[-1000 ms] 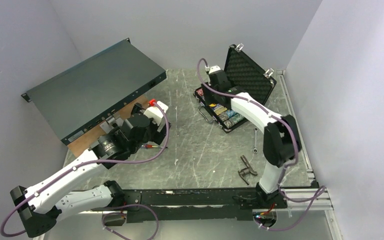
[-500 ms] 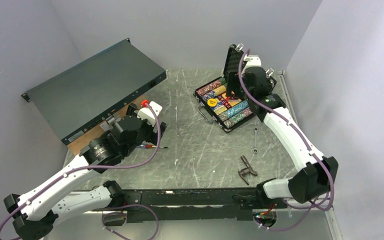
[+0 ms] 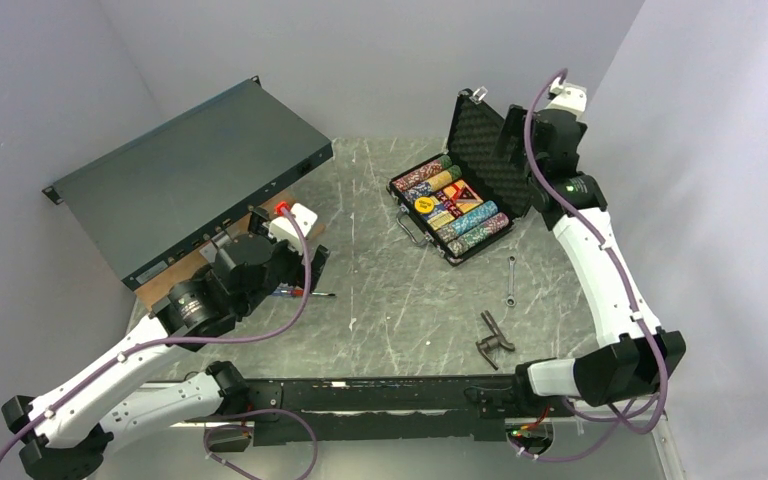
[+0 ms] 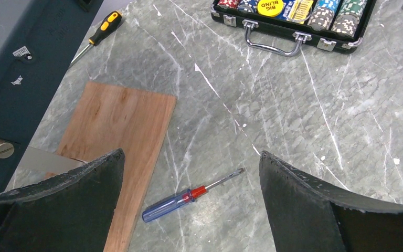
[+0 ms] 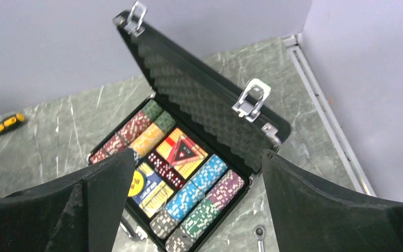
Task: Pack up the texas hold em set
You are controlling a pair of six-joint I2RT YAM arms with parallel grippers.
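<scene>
Left claw [image 4: 191, 155] gapes wide, empty, hovering over table [image 4: 294, 131] above red-blue screwdriver [image 4: 181, 199], well apart from set. Centre-right: black briefcase [image 4: 273, 26] lies on table, long axis diagonal, far-left to near-right, handle side facing left arm; chip rows [image 5: 197, 197] and card deck [image 5: 181, 152] seated inside. Foam-lined lid [image 5: 199, 100] stands raised on far-right side. Right claw [image 5: 198, 152], jaws spread, holding nothing, hangs high just behind lid's top edge. Right arm clearly nearer; likely closing push runs down toward handle side.

Only legible text — "BIG BLIND" on the yellow disc [image 4: 271, 6].
</scene>
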